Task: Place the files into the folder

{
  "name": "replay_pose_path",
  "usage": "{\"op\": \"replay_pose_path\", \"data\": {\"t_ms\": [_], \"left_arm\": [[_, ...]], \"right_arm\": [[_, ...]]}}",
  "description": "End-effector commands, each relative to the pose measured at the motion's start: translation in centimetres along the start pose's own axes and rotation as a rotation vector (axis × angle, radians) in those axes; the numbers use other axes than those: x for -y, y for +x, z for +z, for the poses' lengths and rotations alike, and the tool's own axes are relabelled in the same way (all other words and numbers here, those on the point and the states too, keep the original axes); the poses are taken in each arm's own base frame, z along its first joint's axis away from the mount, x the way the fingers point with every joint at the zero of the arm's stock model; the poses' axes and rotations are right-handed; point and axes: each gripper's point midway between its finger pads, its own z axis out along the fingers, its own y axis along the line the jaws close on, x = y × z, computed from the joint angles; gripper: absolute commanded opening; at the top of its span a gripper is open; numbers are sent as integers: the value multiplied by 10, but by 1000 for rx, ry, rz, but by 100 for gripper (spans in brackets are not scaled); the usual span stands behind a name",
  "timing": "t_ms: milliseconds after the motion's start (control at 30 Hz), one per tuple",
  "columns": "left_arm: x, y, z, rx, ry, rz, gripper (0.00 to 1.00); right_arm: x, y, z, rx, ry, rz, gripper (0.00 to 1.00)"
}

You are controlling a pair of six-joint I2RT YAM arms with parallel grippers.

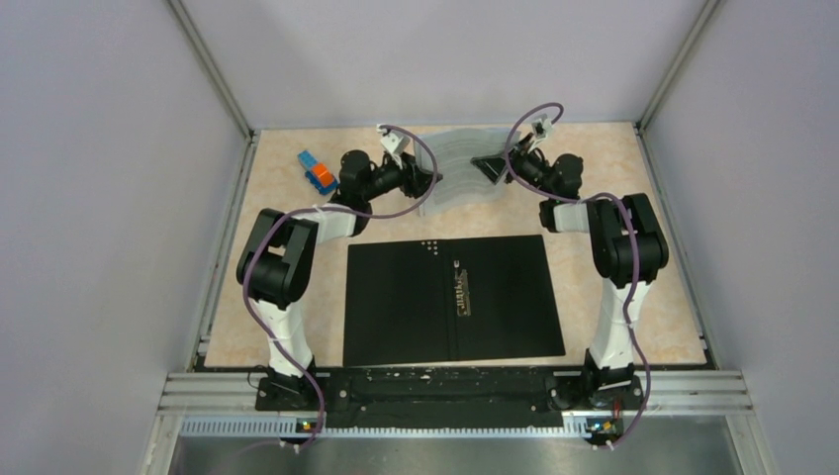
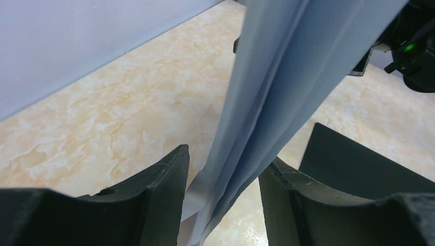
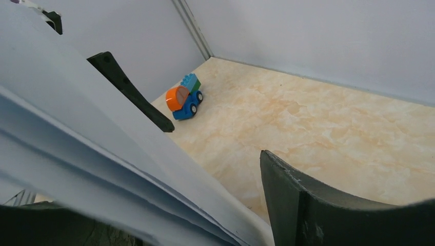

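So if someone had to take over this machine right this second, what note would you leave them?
Left pincer: open, the files passing loosely between its jaws.
Right pincer: open, the sheets lying against one jaw, not pinched.
Files: bowed up between the two pincers at the far side of the table, beyond the folder.
Folder: lying open, black inside up, mid-table, with no sheet on it.
Done: the folder is open and both pincers are at the sheets.
Left: get a firm hold, bring the sheets onto the folder, probably close it.
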Motion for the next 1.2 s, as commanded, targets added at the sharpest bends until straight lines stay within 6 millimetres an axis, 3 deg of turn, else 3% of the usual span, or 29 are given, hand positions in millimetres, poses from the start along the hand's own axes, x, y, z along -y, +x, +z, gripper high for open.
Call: {"op": "replay_pose_path", "data": {"t_ms": [0,900,1167], "left_arm": [[16,-50,6,117,65,51,56],[27,-64,31,205,112,-11,56],[33,-65,37,205,137,-23,55]], "right_arm": [[-7,-19,13,57,-26,-42,69],[-5,-18,9,53,6,-34,70],[-2,-26,3,65,17,-40,73]]}}
